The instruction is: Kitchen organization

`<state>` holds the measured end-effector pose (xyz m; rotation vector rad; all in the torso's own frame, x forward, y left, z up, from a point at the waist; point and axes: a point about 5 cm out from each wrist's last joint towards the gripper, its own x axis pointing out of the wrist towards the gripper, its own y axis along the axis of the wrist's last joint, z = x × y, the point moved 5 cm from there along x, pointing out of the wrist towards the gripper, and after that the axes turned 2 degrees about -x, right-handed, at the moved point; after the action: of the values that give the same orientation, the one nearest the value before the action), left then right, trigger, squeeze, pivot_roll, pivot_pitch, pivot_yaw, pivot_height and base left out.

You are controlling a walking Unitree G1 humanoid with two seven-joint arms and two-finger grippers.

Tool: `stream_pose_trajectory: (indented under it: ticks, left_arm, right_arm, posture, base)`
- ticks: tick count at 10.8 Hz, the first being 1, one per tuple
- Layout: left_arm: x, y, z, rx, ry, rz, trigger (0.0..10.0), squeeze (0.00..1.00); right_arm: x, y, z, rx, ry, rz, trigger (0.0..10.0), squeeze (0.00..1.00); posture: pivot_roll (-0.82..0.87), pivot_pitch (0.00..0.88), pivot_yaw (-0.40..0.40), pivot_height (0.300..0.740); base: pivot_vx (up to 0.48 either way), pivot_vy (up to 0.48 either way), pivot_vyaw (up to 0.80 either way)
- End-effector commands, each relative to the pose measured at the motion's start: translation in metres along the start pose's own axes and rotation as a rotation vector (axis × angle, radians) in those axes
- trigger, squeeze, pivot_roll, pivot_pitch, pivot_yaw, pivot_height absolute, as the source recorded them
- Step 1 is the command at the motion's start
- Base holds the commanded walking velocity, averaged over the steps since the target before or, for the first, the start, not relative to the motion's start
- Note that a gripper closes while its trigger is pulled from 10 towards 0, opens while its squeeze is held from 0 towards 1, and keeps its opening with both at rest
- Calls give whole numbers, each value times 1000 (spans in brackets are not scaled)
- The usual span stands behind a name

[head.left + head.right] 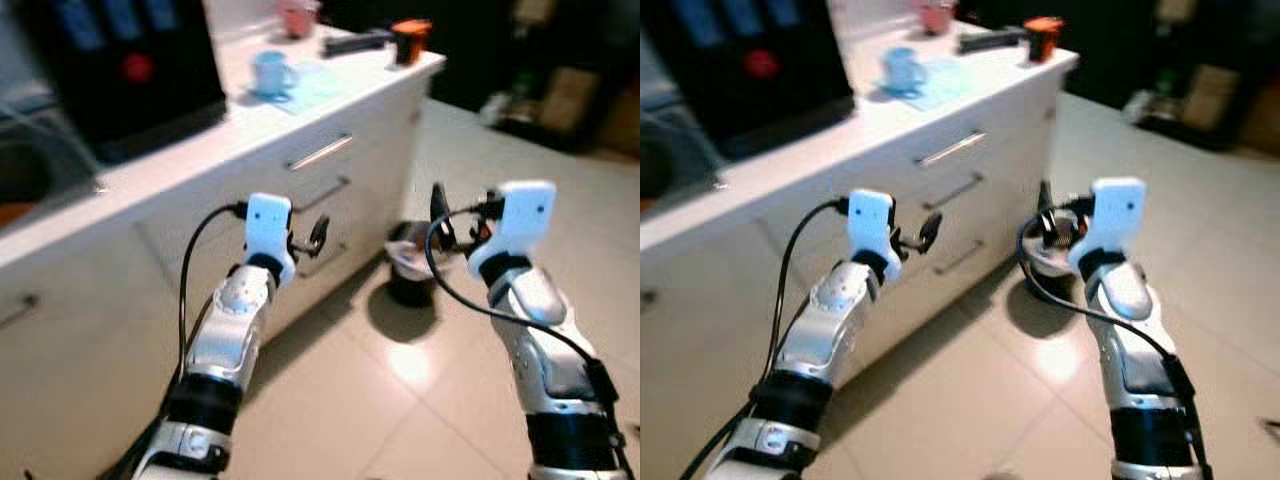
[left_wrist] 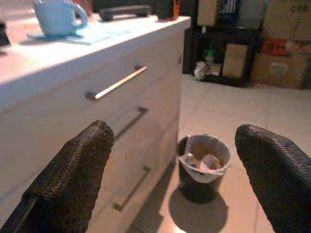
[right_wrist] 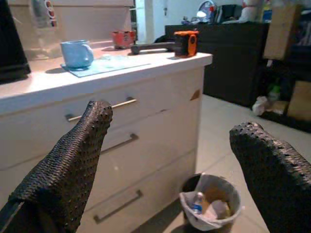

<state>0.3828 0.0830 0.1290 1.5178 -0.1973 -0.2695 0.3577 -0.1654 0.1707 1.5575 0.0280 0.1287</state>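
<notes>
My left claw [image 2: 170, 179] and right claw [image 3: 170, 170] hang spread, empty. Ahead, on the desk [image 3: 43, 82], the blue mug [image 3: 77, 53] looks rigid, breakable; I'd grip its handle.

Glossy floor tiles [image 1: 400, 400] throw back light at lower centre. The cabinet [image 3: 160, 111] looks smooth and matt, its handles [image 2: 116, 83] brushed metal. Gripper fingers [image 3: 73, 160] show dimpled black rubber.

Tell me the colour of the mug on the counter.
The mug is light blue, clearest in the right wrist view.
</notes>
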Motion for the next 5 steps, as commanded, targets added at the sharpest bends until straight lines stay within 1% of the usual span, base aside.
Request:
stream_pose_trajectory:
  ticks: [1, 2, 3, 4, 5]
  left_arm:
    - [-2, -12, -12, -4, 32, -36, 10000, 0]
    - [-3, -16, -15, -11, 38, -48, 10000, 0]
    - [-3, -25, -21, -20, 55, -77, 10000, 0]
    - [-4, -41, -33, -32, 83, -127, 10000, 0]
    - [-5, -49, -37, -31, 91, -149, 10000, 0]
  right_arm:
    - [0, -7, -4, -4, -1, -13, 10000, 0]
    - [-1, -10, -4, -3, -1, -20, 10000, 0]
    - [-1, -17, -6, -3, 0, -38, 10000, 0]
    - [-3, -38, -9, -9, 8, -93, 10000, 0]
    - [-5, -48, -9, -10, 10, -121, 10000, 0]
  posture:
    - [34, 5, 69, 740]
    - [35, 6, 69, 740]
    - [34, 7, 70, 740]
    - [32, 8, 71, 740]
    - [32, 7, 71, 740]
  base:
    - [0, 0, -800]
    - [0, 0, -800]
    - [0, 0, -800]
    - [0, 0, -800]
    - [0, 0, -800]
